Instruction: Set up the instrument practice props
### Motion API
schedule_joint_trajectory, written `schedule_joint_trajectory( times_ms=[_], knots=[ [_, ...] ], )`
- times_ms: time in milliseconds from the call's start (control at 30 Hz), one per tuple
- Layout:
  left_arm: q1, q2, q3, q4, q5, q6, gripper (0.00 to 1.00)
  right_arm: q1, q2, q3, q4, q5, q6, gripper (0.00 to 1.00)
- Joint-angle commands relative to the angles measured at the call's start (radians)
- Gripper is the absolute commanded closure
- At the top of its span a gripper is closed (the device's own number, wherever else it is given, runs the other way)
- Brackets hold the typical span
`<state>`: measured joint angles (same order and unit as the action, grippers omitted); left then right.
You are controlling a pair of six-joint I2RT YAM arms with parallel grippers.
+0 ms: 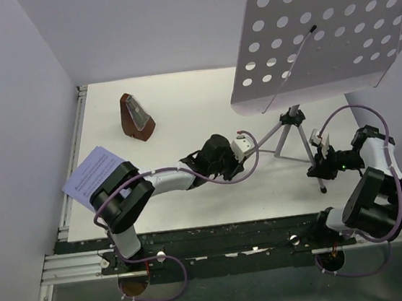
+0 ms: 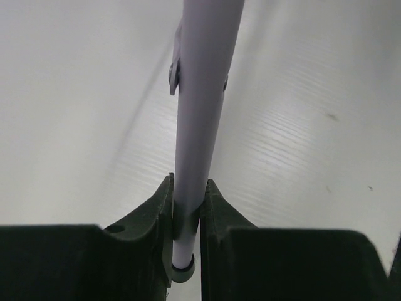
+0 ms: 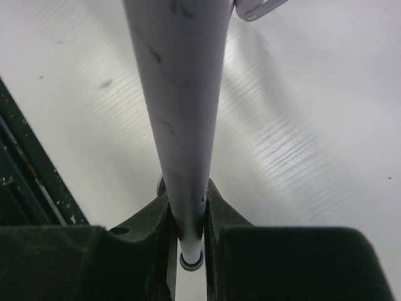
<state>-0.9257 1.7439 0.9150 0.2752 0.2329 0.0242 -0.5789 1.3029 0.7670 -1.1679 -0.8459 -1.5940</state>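
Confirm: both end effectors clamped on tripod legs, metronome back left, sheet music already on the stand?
Wrong on the sheet music: it lies on the table, left edge, not on the stand (top external view). Rest holds: left end effector and right end effector clamp tripod legs; metronome back left.

Music stand (image 1: 326, 34): pale lilac perforated desk, tilted, upper right of frame, carried on thin metal tripod (image 1: 292, 120) standing right of centre. Metronome (image 1: 138, 118): small, brown, pyramid-shaped, upright, upper left of centre. Sheet-music page (image 1: 91, 174): lavender, printed, flat at left edge, partly covered.
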Motion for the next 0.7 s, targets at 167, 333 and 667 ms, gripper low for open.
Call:
schedule_joint_trajectory(
  times_ms=[167,333,667],
  knots=[
    [0.143,0.086,0.177,-0.071,-0.006,-0.067,1.00,0.117,0.113,0.144,0.243,-0.002,0.339,1.00],
    [0.145,0.092,0.124,-0.062,0.011,-0.089,1.00,0.117,0.137,0.117,0.208,0.092,0.298,1.00],
    [0.183,0.008,-0.065,-0.088,0.042,-0.239,1.00,-0.019,0.078,-0.018,0.119,0.298,0.108,1.00]
  ],
)
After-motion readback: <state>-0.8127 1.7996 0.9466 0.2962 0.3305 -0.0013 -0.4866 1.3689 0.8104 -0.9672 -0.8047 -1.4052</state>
